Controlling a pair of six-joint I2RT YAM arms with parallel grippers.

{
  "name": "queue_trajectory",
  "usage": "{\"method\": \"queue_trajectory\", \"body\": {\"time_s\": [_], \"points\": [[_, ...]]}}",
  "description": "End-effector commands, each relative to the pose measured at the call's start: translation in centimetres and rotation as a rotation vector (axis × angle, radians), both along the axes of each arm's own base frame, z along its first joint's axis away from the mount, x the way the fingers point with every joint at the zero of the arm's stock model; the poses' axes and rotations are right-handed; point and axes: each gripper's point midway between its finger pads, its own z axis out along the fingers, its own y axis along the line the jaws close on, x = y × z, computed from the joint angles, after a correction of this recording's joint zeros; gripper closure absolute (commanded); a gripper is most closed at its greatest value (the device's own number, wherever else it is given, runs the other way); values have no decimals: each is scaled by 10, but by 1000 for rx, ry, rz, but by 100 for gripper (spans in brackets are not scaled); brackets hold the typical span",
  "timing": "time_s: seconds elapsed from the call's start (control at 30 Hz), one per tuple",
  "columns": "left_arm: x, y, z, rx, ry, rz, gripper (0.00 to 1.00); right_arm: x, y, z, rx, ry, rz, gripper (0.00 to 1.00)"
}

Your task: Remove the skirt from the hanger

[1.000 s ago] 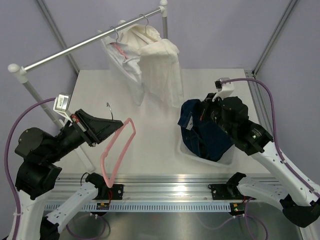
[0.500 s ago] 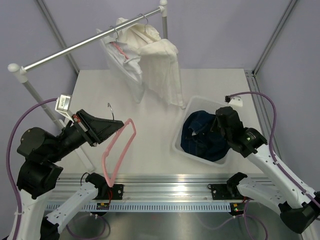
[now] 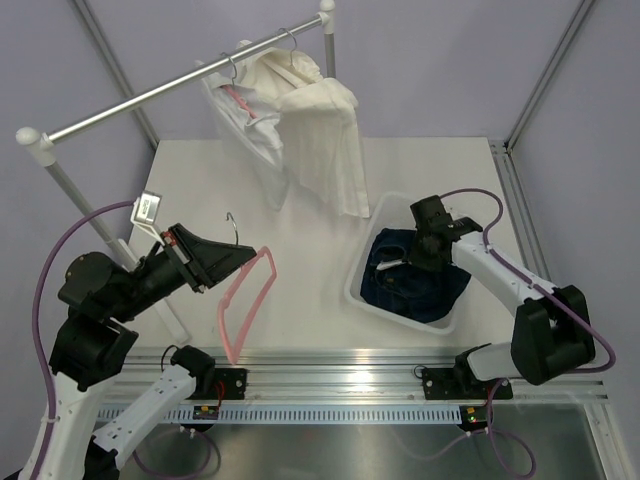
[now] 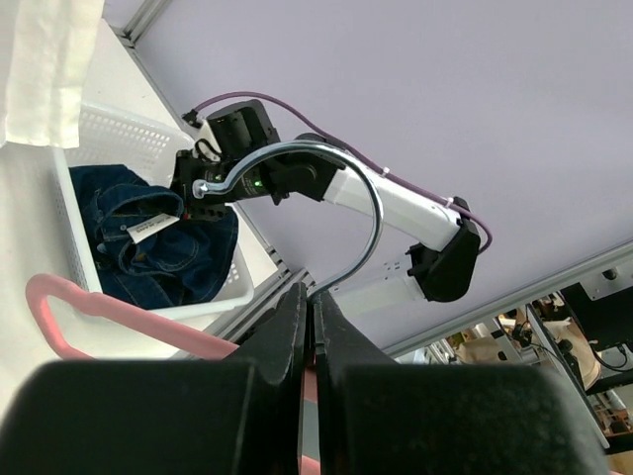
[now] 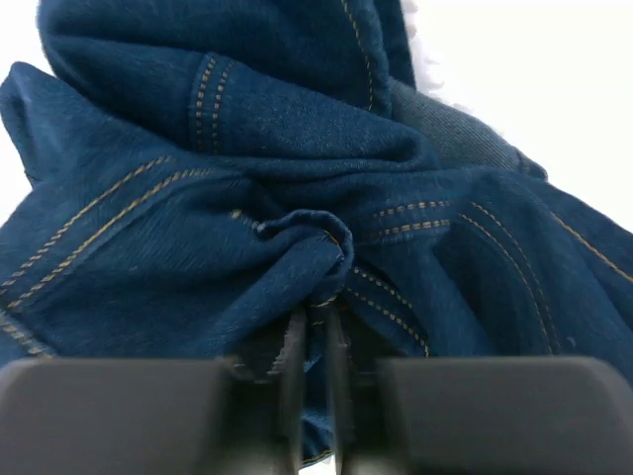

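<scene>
The dark blue denim skirt (image 3: 405, 285) lies bunched in the white basket (image 3: 392, 205) on the right of the table. My right gripper (image 3: 417, 262) is down in the basket and shut on a fold of the skirt (image 5: 297, 198); its tips (image 5: 315, 336) pinch the cloth. My left gripper (image 3: 238, 262) is shut on the bare pink hanger (image 3: 245, 295) and holds it above the table's near left. In the left wrist view the gripper (image 4: 310, 307) clamps the hanger at the base of its metal hook (image 4: 346, 178), and the skirt (image 4: 148, 247) shows in the basket (image 4: 109, 129).
A metal clothes rail (image 3: 180, 85) crosses the back left, with white garments (image 3: 310, 130) hanging from it over the table's far middle. Its near post (image 3: 40, 145) stands beside my left arm. Frame uprights stand at the corners.
My right gripper has lowered the skirt into the basket and tipped downward over it. My left gripper has moved the pink hanger slightly right.
</scene>
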Motion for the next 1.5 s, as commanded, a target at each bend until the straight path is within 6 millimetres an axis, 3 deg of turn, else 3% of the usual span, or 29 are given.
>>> {"method": "queue_trajectory", "body": {"time_s": [0.0,0.07,0.17,0.27,0.3,0.37,0.47,0.5,0.57,0.63,0.67,0.7,0.73,0.77,0.8,0.87,0.9,0.93,1.0,1.03,1.13,1.17,1.23,1.27,1.33,1.47], "points": [[-1,3,7,5,-55,14,100,-5,15,-5,68,49,26,79],[3,5,-3,45,-46,34,100,-11,2,3,3,61,31,60],[8,8,-13,94,-48,62,100,-2,-19,53,-95,-56,19,41],[16,10,-26,154,-42,82,100,-4,-32,114,-119,-169,-7,16],[16,10,-29,172,-45,85,100,-5,-22,136,-59,-199,36,1],[22,12,-35,218,-63,101,100,-14,-2,162,52,-241,130,1],[30,20,-41,286,-99,147,100,-29,43,214,320,-368,283,0],[31,22,-44,304,-102,158,100,-43,67,228,468,-370,363,1],[35,24,-46,333,-131,168,100,-56,89,271,646,-487,456,1],[37,24,-46,348,-173,168,100,-84,115,299,903,-451,537,1],[36,24,-46,351,-189,165,100,-87,126,322,989,-511,596,1],[37,24,-47,359,-200,168,100,-105,140,327,1076,-439,634,1],[40,26,-48,379,-218,179,100,-110,150,330,1089,-416,663,1],[40,27,-48,387,-230,180,100,-121,157,344,1091,-413,701,1],[42,27,-49,396,-238,182,100,-138,174,346,1072,-397,769,1],[46,33,-51,421,-233,221,100,-148,189,350,982,-369,802,1],[51,35,-55,438,-210,238,100,-134,191,340,846,-441,773,2],[55,38,-57,452,-190,257,100,-142,207,328,780,-403,819,3],[55,38,-62,480,-154,251,100,-136,207,317,653,-412,818,5],[60,38,-67,501,-127,253,100,-144,217,310,628,-398,857,6],[62,40,-78,541,-90,252,100,-146,232,311,565,-461,896,7],[62,41,-78,543,-93,252,100,-153,237,316,543,-488,917,8],[62,43,-79,552,-91,263,100,-163,248,301,489,-439,962,9],[62,43,-79,555,-92,264,100,-166,252,306,482,-448,971,9],[63,45,-79,562,-87,271,100,-166,258,296,409,-440,984,9],[64,47,-80,569,-76,284,100,-178,266,301,382,-463,1006,11]]}}
